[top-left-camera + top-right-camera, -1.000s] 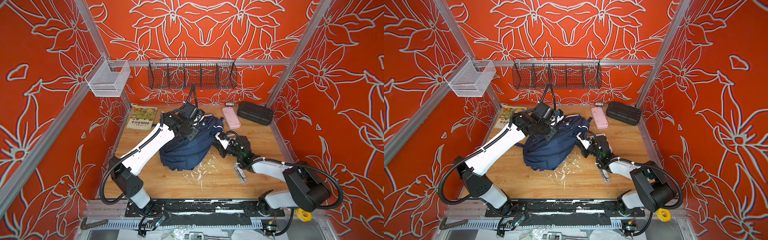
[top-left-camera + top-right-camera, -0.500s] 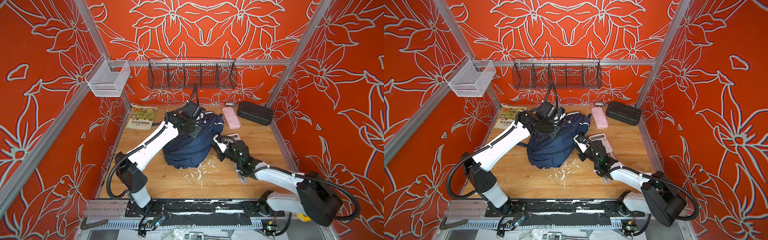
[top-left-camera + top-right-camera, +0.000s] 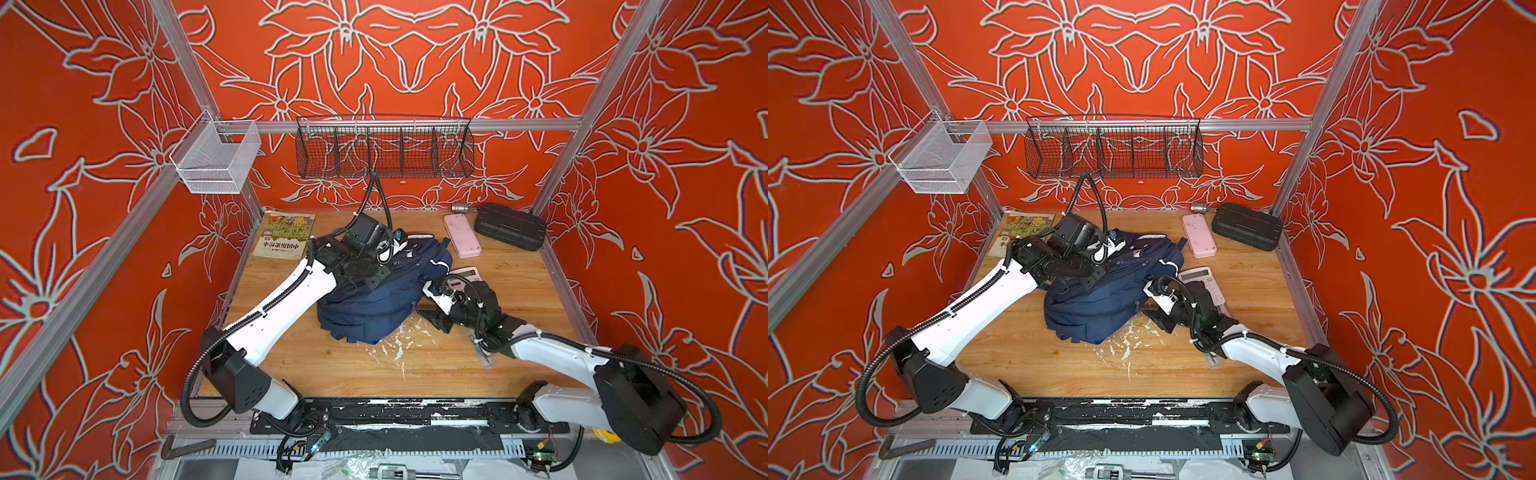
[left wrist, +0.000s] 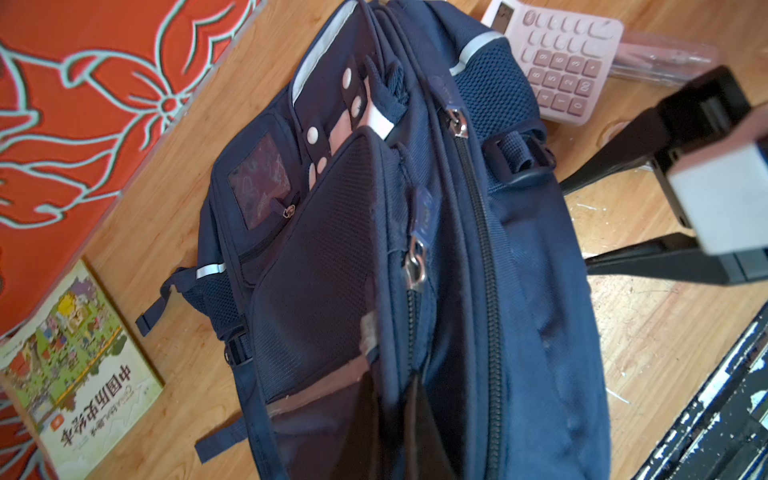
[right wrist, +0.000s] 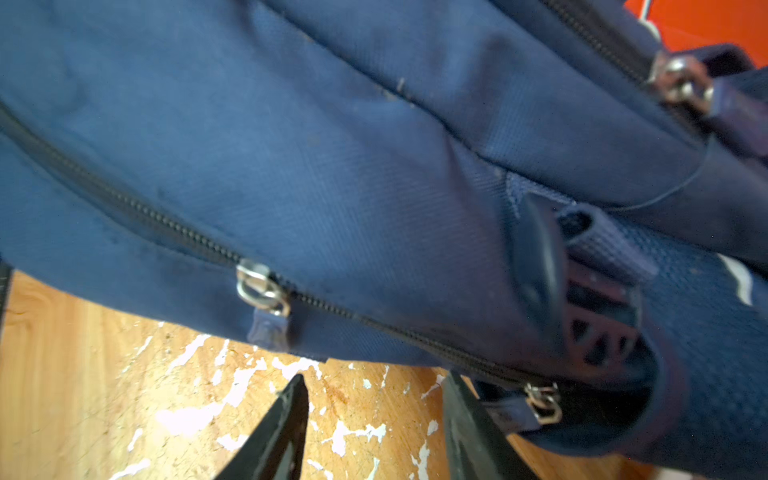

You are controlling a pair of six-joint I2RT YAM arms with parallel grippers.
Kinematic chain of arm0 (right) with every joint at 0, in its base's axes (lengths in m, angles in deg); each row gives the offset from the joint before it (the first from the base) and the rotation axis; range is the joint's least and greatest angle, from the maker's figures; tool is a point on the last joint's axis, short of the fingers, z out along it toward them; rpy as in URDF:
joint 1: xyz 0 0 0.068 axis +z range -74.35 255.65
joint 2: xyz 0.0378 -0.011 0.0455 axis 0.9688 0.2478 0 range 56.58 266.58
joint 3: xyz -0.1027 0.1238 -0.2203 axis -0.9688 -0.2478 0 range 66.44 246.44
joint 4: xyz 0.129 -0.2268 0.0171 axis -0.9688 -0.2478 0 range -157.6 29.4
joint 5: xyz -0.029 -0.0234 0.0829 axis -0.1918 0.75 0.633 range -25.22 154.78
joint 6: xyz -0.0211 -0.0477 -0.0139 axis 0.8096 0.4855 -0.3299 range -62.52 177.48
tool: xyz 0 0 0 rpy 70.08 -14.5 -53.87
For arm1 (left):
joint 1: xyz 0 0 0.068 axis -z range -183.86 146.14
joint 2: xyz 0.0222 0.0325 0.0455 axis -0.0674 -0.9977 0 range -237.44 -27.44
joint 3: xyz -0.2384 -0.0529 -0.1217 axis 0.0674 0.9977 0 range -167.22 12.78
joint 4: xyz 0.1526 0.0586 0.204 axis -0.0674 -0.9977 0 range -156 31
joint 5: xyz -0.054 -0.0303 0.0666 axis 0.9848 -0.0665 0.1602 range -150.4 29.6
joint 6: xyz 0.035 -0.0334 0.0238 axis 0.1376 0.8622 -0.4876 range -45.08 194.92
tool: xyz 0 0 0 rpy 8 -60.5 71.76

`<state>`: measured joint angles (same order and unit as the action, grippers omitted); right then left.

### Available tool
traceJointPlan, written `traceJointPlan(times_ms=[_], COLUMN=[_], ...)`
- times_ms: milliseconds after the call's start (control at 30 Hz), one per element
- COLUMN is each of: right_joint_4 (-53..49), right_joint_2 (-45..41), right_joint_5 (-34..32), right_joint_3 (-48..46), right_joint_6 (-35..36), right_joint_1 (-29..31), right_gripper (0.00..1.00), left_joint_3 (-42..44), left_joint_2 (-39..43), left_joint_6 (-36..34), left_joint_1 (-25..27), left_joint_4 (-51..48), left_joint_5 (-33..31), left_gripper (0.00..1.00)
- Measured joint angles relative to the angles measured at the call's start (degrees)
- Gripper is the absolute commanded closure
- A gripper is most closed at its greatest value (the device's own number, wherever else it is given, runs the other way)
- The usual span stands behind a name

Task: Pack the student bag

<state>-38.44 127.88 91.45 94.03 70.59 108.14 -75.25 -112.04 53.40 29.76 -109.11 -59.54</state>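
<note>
The navy student bag (image 3: 374,316) (image 3: 1096,316) lies bunched in the middle of the wooden table. My left gripper (image 3: 374,284) (image 3: 1092,278) comes down onto its upper edge. In the left wrist view the fingers (image 4: 365,419) are shut on a fold of the bag (image 4: 519,291) beside a closed zip. My right gripper (image 3: 424,305) (image 3: 1148,305) stands at the bag's right side, low over the table. Its jaws (image 5: 374,378) are open, with only bare table between them. A silver zip pull (image 5: 540,405) hangs just beside one finger on the bag (image 5: 332,166).
A picture book (image 3: 284,235) (image 4: 79,374) lies back left. A pink calculator (image 3: 465,276) (image 4: 565,66) sits behind my right gripper. Farther back are a pink case (image 3: 462,235) and a black ribbed case (image 3: 509,226). A clear pen box (image 3: 482,353) lies under the right arm. Two wire baskets (image 3: 384,149) (image 3: 216,160) hang on the walls.
My right gripper has opened and shifted a little toward the front along the bag's side. The left gripper has kept its hold and moved slightly left with the fabric.
</note>
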Motion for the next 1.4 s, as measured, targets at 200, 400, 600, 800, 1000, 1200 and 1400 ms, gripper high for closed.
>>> traceJointPlan(times_ms=[200, 400, 600, 800, 1000, 1200, 1400], right_joint_4=[1.14, 3.65, 4.98, 8.76, 11.61, 12.39, 9.90], right_joint_2=[3.37, 6.05, 7.67, 9.94, 12.48, 12.90, 10.23], right_joint_5=[11.96, 18.91, 20.70, 20.74, 21.03, 20.65, 15.85], right_joint_3=[2.12, 3.56, 4.17, 4.22, 4.57, 4.57, 4.57], right_joint_6=[-1.53, -3.28, -3.89, -5.44, -7.41, -8.87, -8.52], right_joint_1=[-2.03, -2.03, -2.01, -2.01, -2.01, -2.01, -2.03], right_gripper=[0.55, 0.60, 0.64, 0.71, 0.82, 0.95, 1.00], left_joint_3=[4.79, 4.96, 4.96, 4.96, 4.96, 4.79, 2.27], left_joint_2=[2.80, 2.80, 2.80, 2.80, 2.80, 2.73, 0.96], left_joint_6=[-4.24, -5.92, -5.99, -5.95, -5.92, -4.98, -0.98], left_joint_1=[-1.53, -2.60, -2.95, -2.99, -2.99, -3.02, -2.99], left_joint_4=[3.76, 5.55, 6.64, 7.15, 7.39, 7.37, 6.58], left_joint_5=[2.95, 4.66, 5.62, 6.21, 6.36, 5.88, 4.28], left_gripper=[1.00, 1.00, 1.00, 1.00, 1.00, 1.00, 1.00])
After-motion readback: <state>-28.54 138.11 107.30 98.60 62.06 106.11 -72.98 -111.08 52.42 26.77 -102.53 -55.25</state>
